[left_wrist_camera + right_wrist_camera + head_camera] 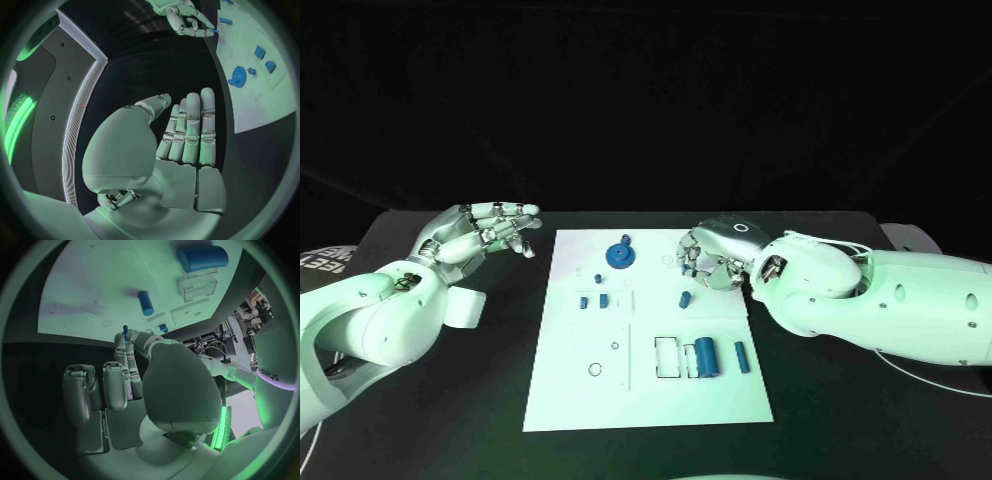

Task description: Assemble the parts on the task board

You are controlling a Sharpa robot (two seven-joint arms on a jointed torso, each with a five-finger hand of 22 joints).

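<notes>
While most of the blue parts lie loose on the task board (581, 400), I judge the job is only at its start. The board is the white plate in the middle of the black surface (848, 420). Near its far edge I see a blue gear (620, 258) sitting on the board, and I cannot tell if it is pushed onto a peg. Just below it are two small blue blocks (594, 299) side by side. A small blue peg (685, 298) lies alone toward the right edge of the board. Closer to me, near the right edge, a fat blue cylinder (707, 357) lies by a clear frame, with a thin blue pin (741, 356) just beside it. Some round holes on the near left part of the board look bare, so I think parts have yet to go into them. My right robot hand (713, 256) is over the far right part of the board. Its fingers are curled down, and in the right wrist view a tiny blue piece (125, 330) shows at the fingertips (121, 340), so it seems to pinch a small part. My left robot hand (488, 228) hangs over the surface just off the far left corner of the board. In the left wrist view its fingers are straight and it holds nothing. I think nearly all of the fitting is left to do.
</notes>
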